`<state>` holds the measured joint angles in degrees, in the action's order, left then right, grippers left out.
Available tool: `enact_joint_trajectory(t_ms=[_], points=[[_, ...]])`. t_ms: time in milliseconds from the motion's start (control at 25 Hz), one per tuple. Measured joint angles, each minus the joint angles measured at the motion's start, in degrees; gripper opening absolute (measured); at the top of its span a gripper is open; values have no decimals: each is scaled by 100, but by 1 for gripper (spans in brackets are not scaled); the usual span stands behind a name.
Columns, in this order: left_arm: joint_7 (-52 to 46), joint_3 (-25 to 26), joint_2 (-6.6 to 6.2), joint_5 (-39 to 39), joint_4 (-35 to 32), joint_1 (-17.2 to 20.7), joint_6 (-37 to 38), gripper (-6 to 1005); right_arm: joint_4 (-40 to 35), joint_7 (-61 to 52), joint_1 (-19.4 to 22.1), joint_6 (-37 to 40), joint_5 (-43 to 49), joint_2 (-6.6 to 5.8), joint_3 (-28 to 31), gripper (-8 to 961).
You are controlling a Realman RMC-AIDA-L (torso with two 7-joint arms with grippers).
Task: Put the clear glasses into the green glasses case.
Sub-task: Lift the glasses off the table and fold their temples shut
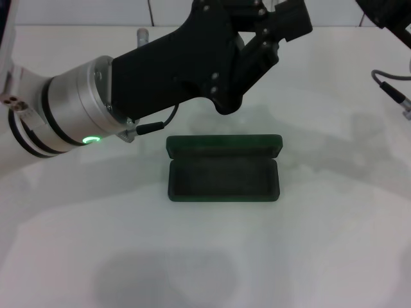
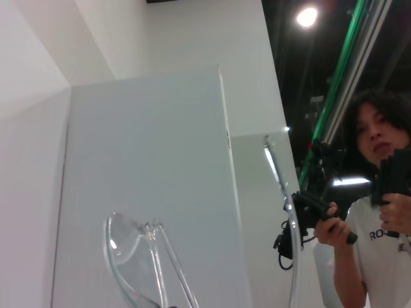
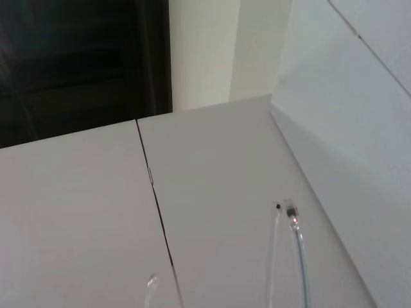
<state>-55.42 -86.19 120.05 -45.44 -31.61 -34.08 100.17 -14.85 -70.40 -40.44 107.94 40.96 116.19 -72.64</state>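
The green glasses case [image 1: 223, 170] lies open in the middle of the white table, lid hinged back, dark lining empty. My left arm reaches across above and behind it, and its gripper [image 1: 277, 24] sits high near the head view's top edge. In the left wrist view the clear glasses [image 2: 131, 256] rise close to the camera from the bottom edge, one lens and a thin arm [image 2: 292, 237] showing, as if held by that gripper. The right wrist view shows two transparent arm tips of the glasses [image 3: 297, 250]. Only part of my right arm [image 1: 385, 13] shows, at the top right.
A grey cable with a plug [image 1: 393, 90] hangs from my right arm at the head view's right edge. A person [image 2: 379, 212] holding controllers stands beyond the table. White wall panels [image 3: 212, 192] fill both wrist views.
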Motion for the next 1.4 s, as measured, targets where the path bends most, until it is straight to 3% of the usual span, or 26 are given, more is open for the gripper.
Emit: enact_joint_trajectory(t_ms=[600,1400], points=[[-98,-44,-8,-65,6,-37,-190,37,-69,16,-135,-117,4,-1,-386,70],[-112,3,-50,-61,-30,174,-52,37,-61,173,65,-128,-229,-12,-335,71]])
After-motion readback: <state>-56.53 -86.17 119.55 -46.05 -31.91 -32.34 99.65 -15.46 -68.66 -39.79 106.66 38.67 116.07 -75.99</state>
